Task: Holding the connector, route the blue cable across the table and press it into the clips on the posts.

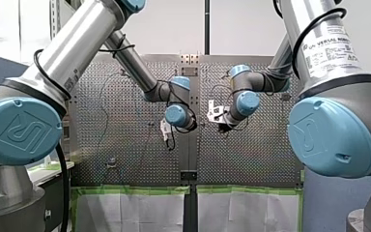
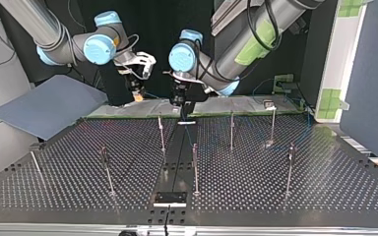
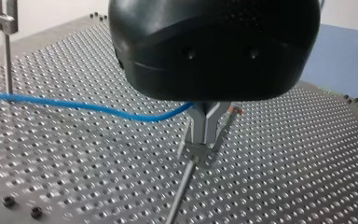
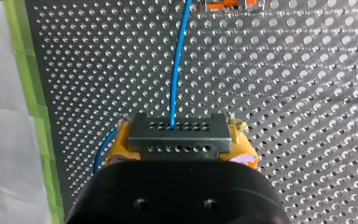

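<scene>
Right gripper [image 4: 182, 147]: closed, its yellow pads [image 4: 241, 142] clamped on either side of the grey connector [image 4: 177, 135], which sits crosswise between them with two rows of small holes facing the camera. The blue cable [image 4: 179, 60] leaves the middle of the connector and runs straight ahead over the worktop [image 4: 307, 93]. A short loop of it shows beside one pad. Left gripper [image 3: 207, 140]: metal fingers [image 3: 200, 126] drawn close together with only a narrow slit between them. The cable comes in from the side in a shallow sag and ends at their upper part, so it reads as pinched there. The tips touch, or are just above, the clip [image 3: 196, 151] on top of a post [image 3: 182, 186]. I cannot tell whether the cable is seated in that clip. A second post with its own clip stands well apart from the first, and the cable passes beside its lower shaft. In the top view both grippers hang over the far edge of the worktop near its middle, close to each other but apart, with the right one at that view's left. Counts: two grippers, one connector, one cable. There are seven posts in the top view, three in the far row and four in the near row. Two posts show in the left wrist view, each with one clip. In the front view the two grippers face each other at the seam between the worktop's two plates.
</scene>
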